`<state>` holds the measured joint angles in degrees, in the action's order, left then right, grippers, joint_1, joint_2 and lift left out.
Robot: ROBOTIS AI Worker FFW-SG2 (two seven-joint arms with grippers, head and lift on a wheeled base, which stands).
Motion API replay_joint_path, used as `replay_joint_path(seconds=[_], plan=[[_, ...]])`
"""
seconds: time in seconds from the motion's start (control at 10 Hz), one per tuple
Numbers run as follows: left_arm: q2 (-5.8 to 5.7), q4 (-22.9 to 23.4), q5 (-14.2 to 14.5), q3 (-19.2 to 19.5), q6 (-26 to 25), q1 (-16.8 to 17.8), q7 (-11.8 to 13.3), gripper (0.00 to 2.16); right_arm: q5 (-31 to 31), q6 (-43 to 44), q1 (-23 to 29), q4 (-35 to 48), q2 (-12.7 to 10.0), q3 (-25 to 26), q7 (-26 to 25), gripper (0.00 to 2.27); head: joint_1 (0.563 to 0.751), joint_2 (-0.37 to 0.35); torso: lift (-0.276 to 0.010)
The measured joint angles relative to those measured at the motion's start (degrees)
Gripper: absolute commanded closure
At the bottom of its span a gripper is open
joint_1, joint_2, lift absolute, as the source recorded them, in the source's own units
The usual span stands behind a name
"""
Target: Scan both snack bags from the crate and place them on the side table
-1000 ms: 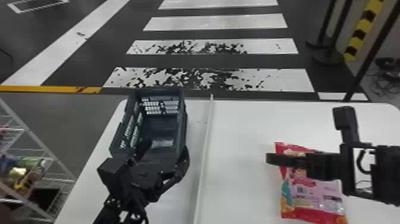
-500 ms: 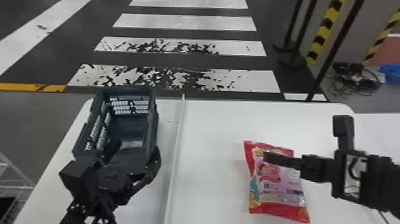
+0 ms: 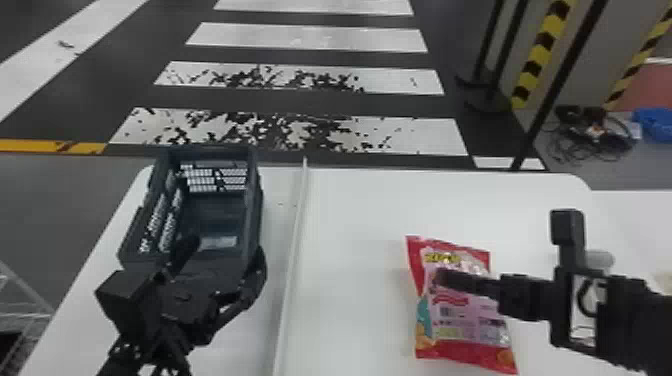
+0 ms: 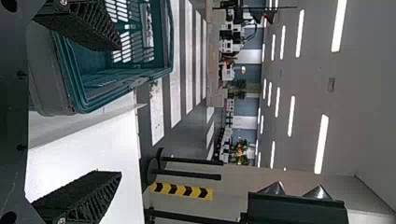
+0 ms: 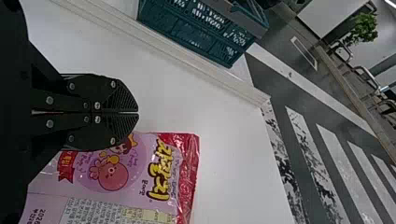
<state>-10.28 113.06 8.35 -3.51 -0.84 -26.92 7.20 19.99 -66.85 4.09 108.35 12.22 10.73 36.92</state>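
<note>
Right gripper: there it goes. Your right gripper (image 5: 138,113) has slid toward your right, off the bag's left edge and in over the bag (image 3: 465,320). Jaws clenched together, nothing between them.
Bag: you've got it lying flat on the table (image 3: 350,225), right of the divider (image 3: 294,250) — same spot against the crate as in the earlier frames, so the gripper moved and the bag didn't.
Meaning: looks like you're between grips here, with this bag still to be carried over; whether it's been scanned, you can't tell from these views.
Side table: you have a second white surface (image 3: 630,215) beyond the table's right edge, probably your drop spot.
Left gripper: your left gripper (image 4: 120,111) is by the near end of the crate (image 3: 252,200), jaws released and wide apart, holding nothing.
Other bag: you can't tell where it is from here.
Head view: against the earliest frame, your view has swung right; crate and bag both sit further left in it, and the blue item (image 3: 655,125) on the floor has come in. Since the middle frame, little has shifted.
Next grip: you'll likely need those right jaws opened first — go down shut and you could just shove the bag along.
</note>
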Motion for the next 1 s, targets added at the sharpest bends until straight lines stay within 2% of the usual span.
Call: replay_joint_path(seconds=[1.0], plan=[[-0.09,-1.0,0.1,-0.6,0.0,1.0,0.0,0.04,-1.3,2.8,0.6,-4.9,0.2,-0.2,0.1,2.25,0.695,-0.034,-0.095]])
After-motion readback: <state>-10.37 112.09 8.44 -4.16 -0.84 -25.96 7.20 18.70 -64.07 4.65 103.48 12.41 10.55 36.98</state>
